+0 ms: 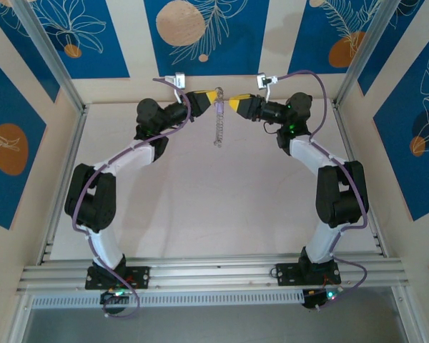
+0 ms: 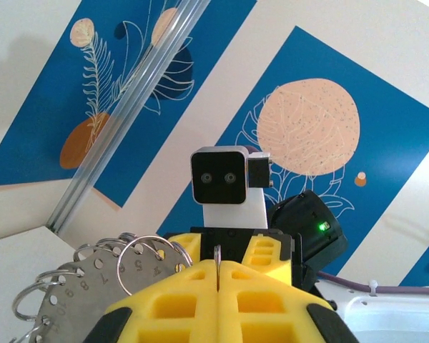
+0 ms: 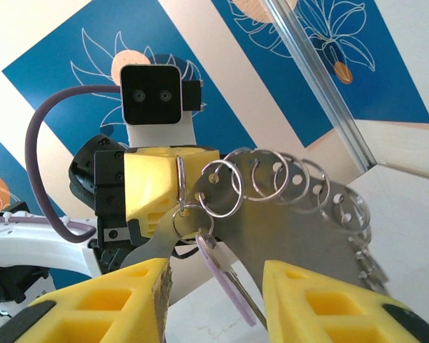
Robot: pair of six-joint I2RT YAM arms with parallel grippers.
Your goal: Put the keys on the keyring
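The keyring is a curved silvery plate with numbered holes and several split rings; in the top view it hangs as a thin chain-like strip between the arms. My left gripper is shut on the edge of one ring and holds the whole keyring above the table. A small ring below it carries the key, silver with a lilac head. My right gripper faces the left gripper and stands open, with the key hanging free between its fingers.
Both arms meet high at the back middle of the pale table, close to the blue patterned back wall. Aluminium posts stand at the back corners, and the right gripper sits a finger's length from the left.
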